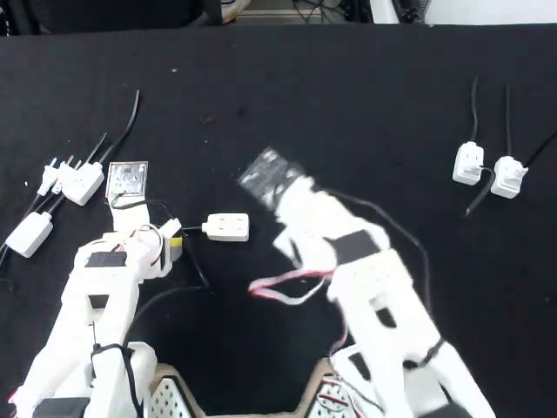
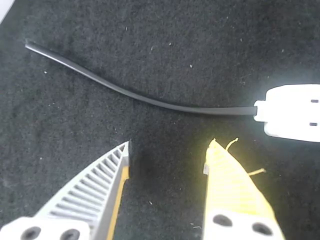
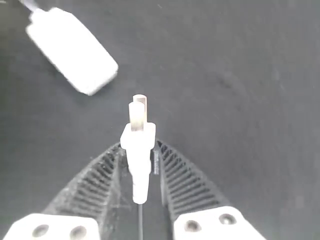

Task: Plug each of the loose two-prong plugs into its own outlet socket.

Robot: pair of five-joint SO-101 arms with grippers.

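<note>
My right gripper is shut on a white two-prong plug, prongs pointing forward past the fingertips. In the high view it hangs over the middle of the table. A white outlet socket lies just left of it, and shows as a white block ahead of the plug and off to one side. My left gripper stands open over the cloth, one finger grey, one taped yellow, nothing between them. The socket and its black cord lie just beyond its fingertips. The left gripper sits beside the socket.
Several white plugs and sockets with black cords lie at the left edge, one nearer the front. Two more sit at the far right. A grey square piece is mounted on the left arm's wrist. Black cloth covers the table.
</note>
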